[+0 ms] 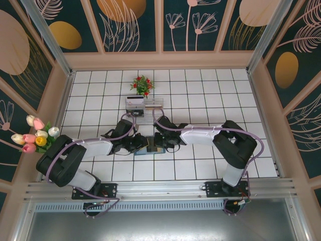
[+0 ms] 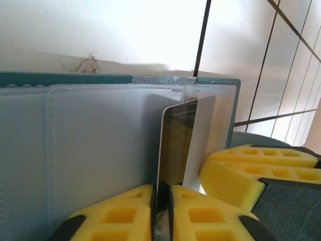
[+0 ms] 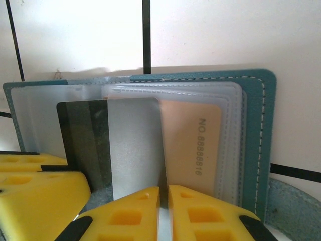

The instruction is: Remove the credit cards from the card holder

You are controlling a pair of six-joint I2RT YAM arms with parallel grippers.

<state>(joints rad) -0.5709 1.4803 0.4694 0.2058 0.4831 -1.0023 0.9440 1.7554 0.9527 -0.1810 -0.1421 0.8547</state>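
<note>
The white-tiled table carries the teal card holder, which lies open at near centre between the 2 arms. The right tool is clenched on a grey leaf at the holder's near edge, probably to steady it. Whether that leaf is a card or a sleeve is unclear. The left tool grasps 1 dark card, apparently to draw it out. A tan card sits sleeved. The yellow pads hide the pinched ends.

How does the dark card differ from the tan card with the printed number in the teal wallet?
The dark card is blackish and shows no print; the tan card carries a number. The dark card is pinched by the left gripper; the tan card lies untouched inside the card holder, behind clear plastic. Both are thin rectangular cards.
</note>
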